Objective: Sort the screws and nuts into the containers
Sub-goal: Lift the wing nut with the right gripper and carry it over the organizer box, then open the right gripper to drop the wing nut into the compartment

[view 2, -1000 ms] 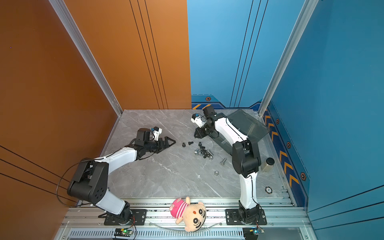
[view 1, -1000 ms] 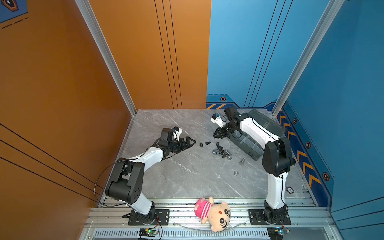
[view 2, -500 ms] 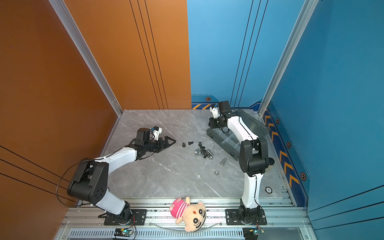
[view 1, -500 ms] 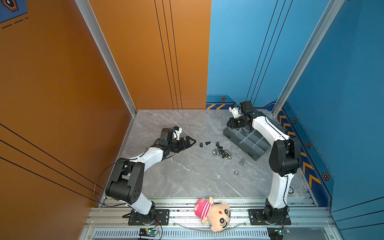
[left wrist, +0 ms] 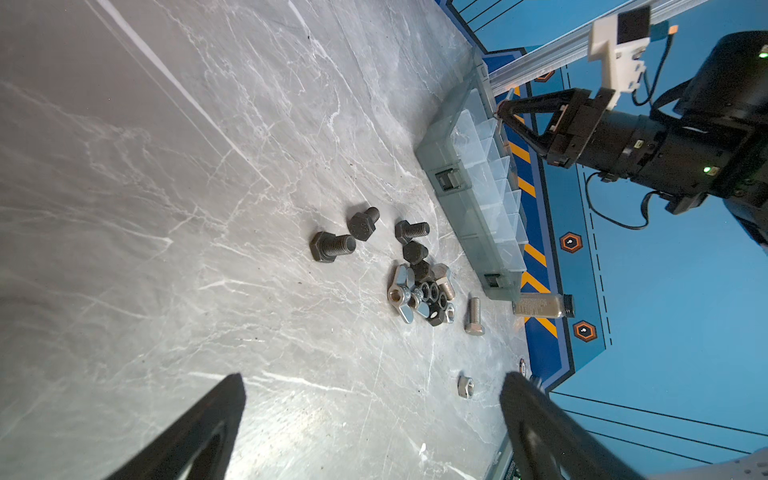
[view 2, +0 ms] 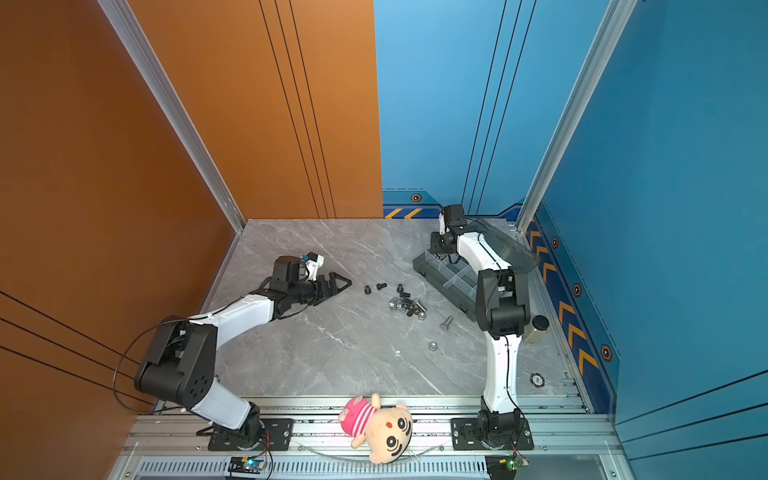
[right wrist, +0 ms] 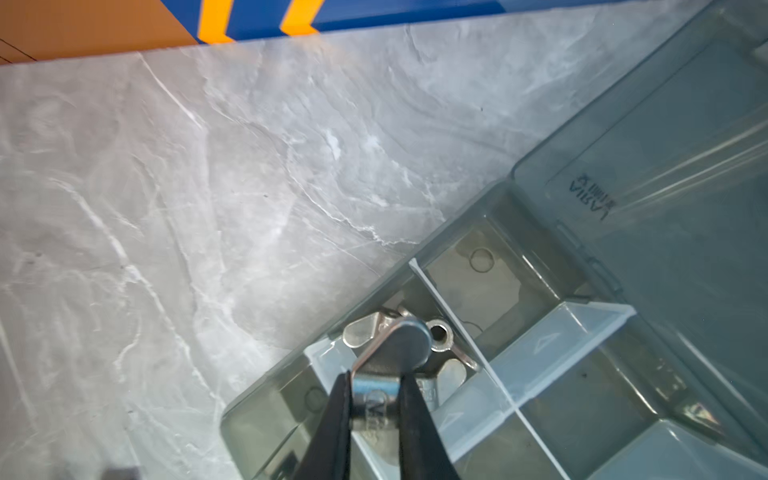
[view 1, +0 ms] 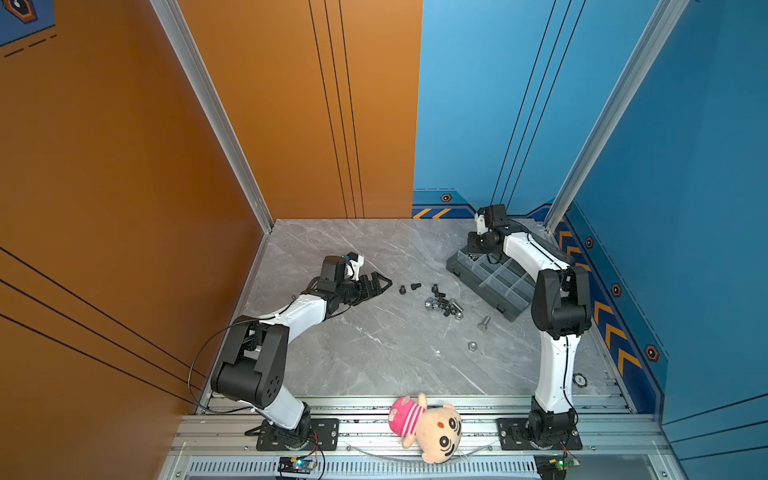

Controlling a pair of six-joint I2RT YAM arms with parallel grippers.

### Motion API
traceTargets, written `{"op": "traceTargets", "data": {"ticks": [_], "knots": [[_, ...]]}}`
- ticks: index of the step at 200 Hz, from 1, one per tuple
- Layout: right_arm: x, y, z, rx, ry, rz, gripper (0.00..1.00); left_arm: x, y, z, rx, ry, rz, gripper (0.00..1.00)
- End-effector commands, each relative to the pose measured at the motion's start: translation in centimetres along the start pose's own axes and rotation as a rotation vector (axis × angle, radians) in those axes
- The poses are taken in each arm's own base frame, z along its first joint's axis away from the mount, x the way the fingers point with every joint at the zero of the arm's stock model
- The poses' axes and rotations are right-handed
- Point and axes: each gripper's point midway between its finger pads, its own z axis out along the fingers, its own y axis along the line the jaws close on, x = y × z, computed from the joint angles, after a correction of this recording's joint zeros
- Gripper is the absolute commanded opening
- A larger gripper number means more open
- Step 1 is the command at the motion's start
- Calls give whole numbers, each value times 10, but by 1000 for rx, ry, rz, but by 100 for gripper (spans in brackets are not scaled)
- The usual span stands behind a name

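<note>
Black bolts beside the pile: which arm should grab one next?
Left. The left gripper is open and aimed at the black bolts, with nothing between. The right gripper is shut on a wing nut above the middle compartment at one short end of the organizer box, across the pile from them.

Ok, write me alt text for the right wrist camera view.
The right gripper pinches a silver wing nut over the middle compartment at one short end of the smoky-grey organizer box, where several wing nuts already lie. The box's open lid spreads beside it, and the grey marble table fills the rest.
</note>
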Motion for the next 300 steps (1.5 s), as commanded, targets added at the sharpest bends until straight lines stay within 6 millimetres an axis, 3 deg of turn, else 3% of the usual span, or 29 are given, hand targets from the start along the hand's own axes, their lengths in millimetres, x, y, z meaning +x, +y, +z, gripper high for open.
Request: {"op": "traceTargets", "data": {"ticks": [1, 62, 118, 175, 182, 210, 255, 300], "knots": [[-21, -6, -5, 43, -57, 20, 0, 0, -4, -4, 10, -9, 6, 98], [-6, -10, 10, 65, -7, 21, 0, -1, -4, -4, 11, -9, 9, 98], [4, -11, 13, 72, 18, 19, 3, 0, -4, -4, 10, -7, 8, 98], [12, -12, 12, 79, 36, 18, 13, 0, -3, -4, 6, -7, 9, 98], [25, -14, 16, 84, 65, 18, 13, 1, -3, -4, 5, -6, 9, 98], [28, -14, 16, 82, 73, 17, 14, 1, -3, -4, 5, -6, 10, 98], [31, -15, 13, 88, 83, 17, 32, 1, -4, -4, 8, -6, 11, 98], [22, -12, -2, 81, 61, 13, 41, 0, -4, -4, 7, -8, 12, 98]]}}
